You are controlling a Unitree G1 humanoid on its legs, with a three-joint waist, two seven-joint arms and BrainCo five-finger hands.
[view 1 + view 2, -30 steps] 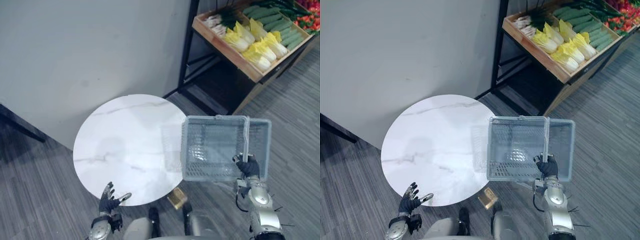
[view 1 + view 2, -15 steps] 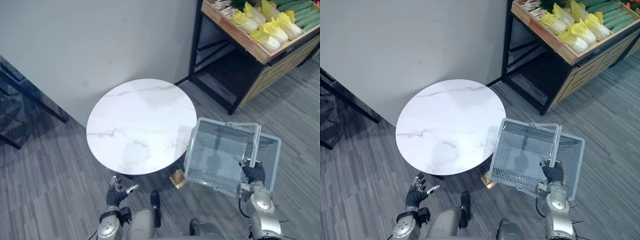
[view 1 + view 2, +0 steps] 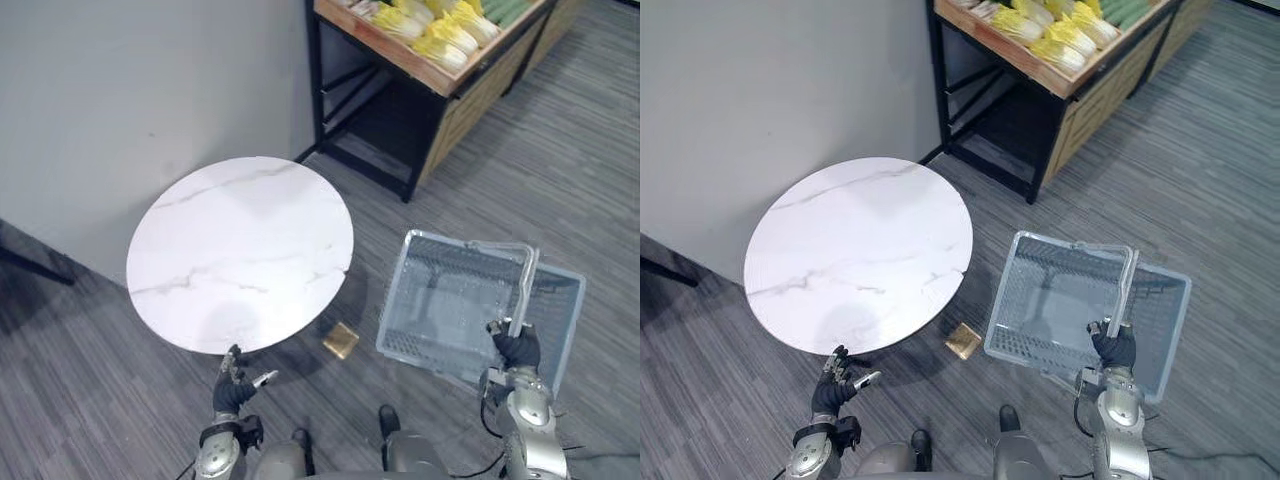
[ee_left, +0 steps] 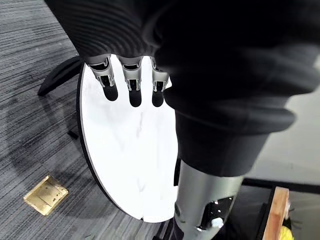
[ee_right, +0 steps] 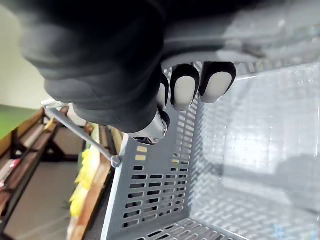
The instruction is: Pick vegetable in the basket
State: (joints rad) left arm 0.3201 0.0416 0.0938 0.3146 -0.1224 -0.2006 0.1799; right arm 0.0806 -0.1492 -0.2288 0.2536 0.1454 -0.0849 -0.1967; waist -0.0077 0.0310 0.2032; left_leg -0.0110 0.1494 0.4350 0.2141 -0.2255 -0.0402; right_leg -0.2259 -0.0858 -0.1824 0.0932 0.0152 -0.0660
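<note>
Changed: the view has swung with the robot. The basket, earlier overlapping the counter's rim, now hangs clear of the round marble counter, over the floor.
Right hand: fingers curled round the basket handle; basket empty.
Left hand: fingers straight and apart, holding nothing, low by the counter's near rim.
Vegetables: yellow-leaved cabbages in a wooden crate at the far edge, ahead of the basket, well apart from both hands.
Judgement: the free left hand looks the farther of the two; an approach likely precedes any reach.
Also: small gold block on the floor, between counter and basket.
</note>
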